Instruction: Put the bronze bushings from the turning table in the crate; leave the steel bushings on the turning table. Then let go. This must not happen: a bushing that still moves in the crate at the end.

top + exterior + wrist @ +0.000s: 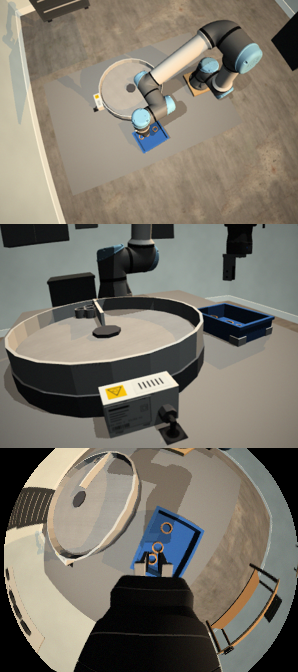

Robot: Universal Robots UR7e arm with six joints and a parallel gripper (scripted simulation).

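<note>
Lying below the open tool [229, 268] [154, 568], three bronze bushings [166, 528] rest apart.

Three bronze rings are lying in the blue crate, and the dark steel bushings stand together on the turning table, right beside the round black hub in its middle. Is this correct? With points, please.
Not quite: the steel bushings [84, 312] stand near the turning table's rim [74, 363], away from the hub [106, 331], as the exterior view shows. The rest is right.
</note>
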